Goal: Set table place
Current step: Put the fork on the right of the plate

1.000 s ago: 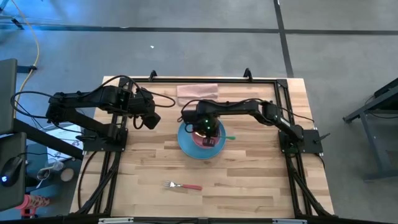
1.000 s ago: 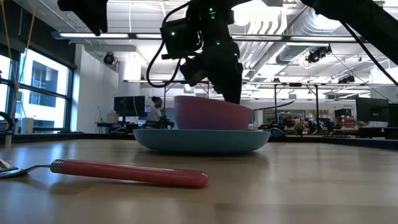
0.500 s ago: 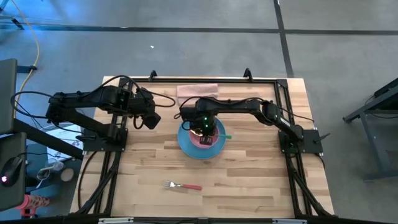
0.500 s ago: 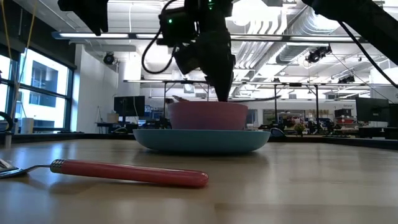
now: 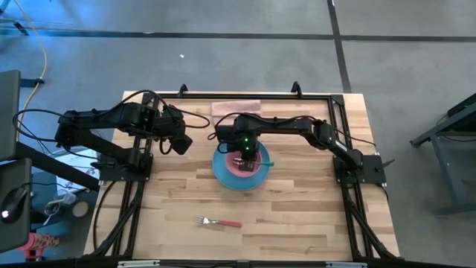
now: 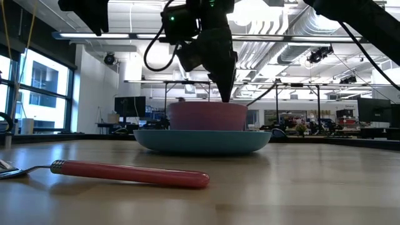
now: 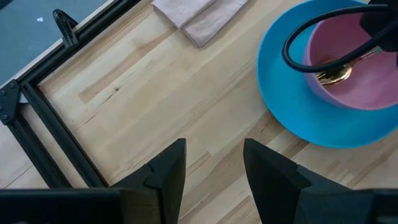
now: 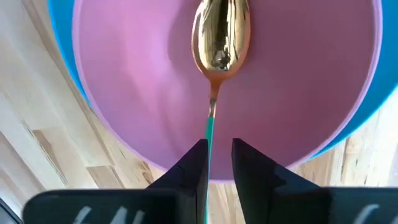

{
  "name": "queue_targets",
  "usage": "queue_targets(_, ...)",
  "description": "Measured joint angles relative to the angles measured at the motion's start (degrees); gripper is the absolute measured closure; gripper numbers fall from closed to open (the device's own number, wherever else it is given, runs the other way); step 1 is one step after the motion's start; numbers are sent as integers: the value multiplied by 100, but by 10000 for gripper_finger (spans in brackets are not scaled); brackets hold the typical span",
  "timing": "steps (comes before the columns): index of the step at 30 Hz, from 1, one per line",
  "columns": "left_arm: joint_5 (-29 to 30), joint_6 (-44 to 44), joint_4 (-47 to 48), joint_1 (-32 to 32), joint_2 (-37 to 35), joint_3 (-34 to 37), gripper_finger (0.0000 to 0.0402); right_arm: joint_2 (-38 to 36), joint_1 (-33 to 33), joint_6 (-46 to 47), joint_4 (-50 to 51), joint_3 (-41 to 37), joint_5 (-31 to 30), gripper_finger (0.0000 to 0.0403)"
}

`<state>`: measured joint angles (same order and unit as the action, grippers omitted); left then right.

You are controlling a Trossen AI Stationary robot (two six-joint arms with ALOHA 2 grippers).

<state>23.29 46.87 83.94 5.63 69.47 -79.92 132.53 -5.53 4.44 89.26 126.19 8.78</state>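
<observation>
A light-blue plate (image 5: 223, 176) lies mid-table with a pink bowl (image 6: 206, 116) standing on it. A gold spoon (image 8: 221, 37) lies in the bowl, and its green handle (image 5: 271, 164) sticks out over the rim toward the table's right. My right gripper (image 8: 219, 158) hangs just above the bowl (image 6: 224, 97), pointing down. It is open by a narrow gap, with one finger on either side of the handle, and I cannot see it touching. My left gripper (image 7: 214, 162) is open and empty, left of the plate (image 5: 181, 145). A pink-handled fork (image 5: 221, 222) lies near the front edge.
A folded pinkish-beige cloth (image 5: 236, 109) lies at the far edge behind the plate. The black rail frame (image 7: 37, 118) runs along the table's far, left and right sides. Bare wood lies between the plate and the fork (image 6: 125, 173).
My right gripper has risen out of the pink bowl to just above its rim and gone slightly toward the table's left. The bowl has shifted a little to the left on the plate. The spoon stays lying in the bowl.
</observation>
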Motion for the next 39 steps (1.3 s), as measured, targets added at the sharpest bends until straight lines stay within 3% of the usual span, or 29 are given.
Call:
queue_targets(2,-7,0,0,0,0,0,250,0,-11,1,6,0,-111,340)
queue_targets(5,-15,0,0,-2,0,0,250,0,-65,-13,76,103,-752,342)
queue_targets(9,-17,2,2,0,0,0,250,-35,-315,-55,73,355,-1286,375)
queue_targets(11,-28,2,2,0,1,0,250,-52,-495,-62,71,454,-1294,395)
queue_targets(18,-39,-2,4,0,2,0,250,-50,-959,-45,74,151,-1315,402)
queue_targets(26,-37,-2,4,-2,0,0,250,-42,-832,-147,-109,-445,-1055,403)
queue_targets(39,-37,-9,4,0,2,0,250,-39,-557,-32,-447,-455,-920,403)
